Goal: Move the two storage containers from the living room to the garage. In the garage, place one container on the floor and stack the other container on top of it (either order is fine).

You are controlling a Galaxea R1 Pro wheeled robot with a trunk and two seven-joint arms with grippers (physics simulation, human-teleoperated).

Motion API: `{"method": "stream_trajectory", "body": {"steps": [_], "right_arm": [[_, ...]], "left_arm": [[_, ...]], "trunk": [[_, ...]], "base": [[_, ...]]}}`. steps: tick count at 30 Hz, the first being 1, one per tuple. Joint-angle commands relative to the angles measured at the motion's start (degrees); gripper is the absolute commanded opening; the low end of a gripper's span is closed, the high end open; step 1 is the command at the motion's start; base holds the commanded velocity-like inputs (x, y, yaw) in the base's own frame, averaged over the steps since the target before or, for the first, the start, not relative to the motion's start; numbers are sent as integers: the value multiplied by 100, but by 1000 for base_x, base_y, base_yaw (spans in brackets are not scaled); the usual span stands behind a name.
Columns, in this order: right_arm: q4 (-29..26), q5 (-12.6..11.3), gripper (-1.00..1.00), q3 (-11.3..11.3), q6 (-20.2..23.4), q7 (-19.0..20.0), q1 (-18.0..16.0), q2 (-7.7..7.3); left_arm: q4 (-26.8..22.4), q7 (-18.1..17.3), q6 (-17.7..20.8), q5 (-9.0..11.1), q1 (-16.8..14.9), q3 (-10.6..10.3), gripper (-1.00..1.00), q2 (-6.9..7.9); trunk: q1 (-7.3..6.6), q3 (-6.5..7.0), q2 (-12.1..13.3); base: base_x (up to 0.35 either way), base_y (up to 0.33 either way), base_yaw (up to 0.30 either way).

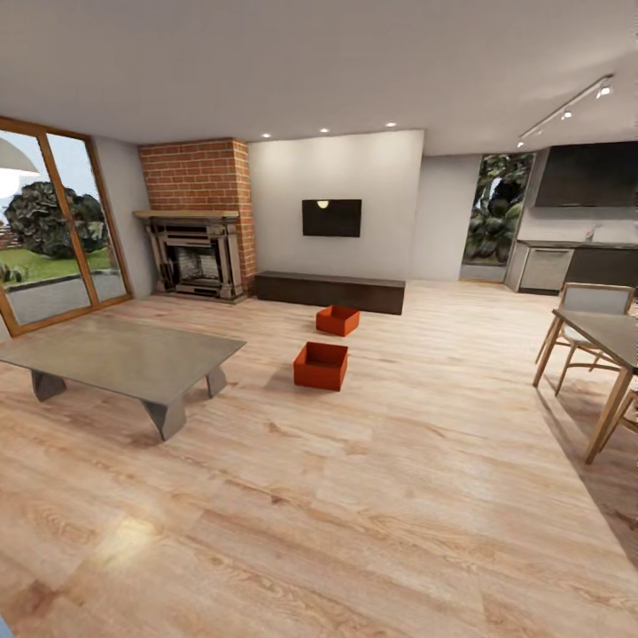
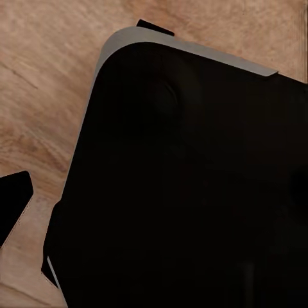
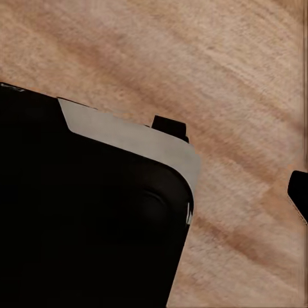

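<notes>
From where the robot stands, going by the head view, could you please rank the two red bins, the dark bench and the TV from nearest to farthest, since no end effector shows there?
1. Nearer red bin, on the wood floor, centre.
2. Farther red bin, just behind it, slightly right.
3. Dark bench, low along the white wall.
4. TV, mounted on that wall above the bench.

wood plank floor | 2 storage containers: near, far, apart | coffee table
</notes>
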Motion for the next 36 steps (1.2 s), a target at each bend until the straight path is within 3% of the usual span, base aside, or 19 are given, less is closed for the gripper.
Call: {"method": "stream_trajectory", "body": {"steps": [1, 20, 36], "right_arm": [[10, -62, 100, 41, -25, 30, -6, -2], [10, -58, 100, 38, -30, 32, -5, -1], [10, -47, 100, 91, 17, 32, -5, -14]], "left_arm": [[-3, 3, -13, 27, 0, -5, 100, -1], [-3, 3, 6, 27, 0, -5, 100, -1], [-3, 3, 12, 27, 0, -5, 100, -1]], "trunk": [[3, -5, -2], [3, -5, -2], [3, -5, -2]], "base": [[325, 0, -157], [325, 15, -229], [325, 136, -19]]}}
